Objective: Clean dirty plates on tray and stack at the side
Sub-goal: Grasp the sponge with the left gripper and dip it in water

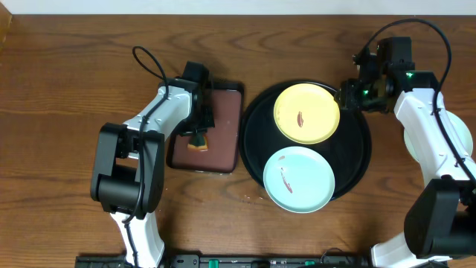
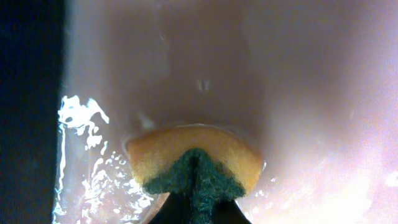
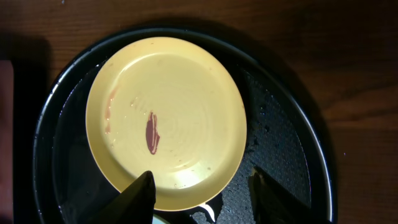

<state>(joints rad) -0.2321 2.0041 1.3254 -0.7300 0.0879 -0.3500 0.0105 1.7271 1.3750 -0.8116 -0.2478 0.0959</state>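
Now my left gripper pinches the sponge on the brown tray; my right gripper hangs spread over the yellow plate

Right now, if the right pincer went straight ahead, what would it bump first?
The yellow plate, most likely. The open right pincer aims at the plate's near edge, and the plate lies on the black tray. How high above the plate the pincer hangs, I cannot tell.
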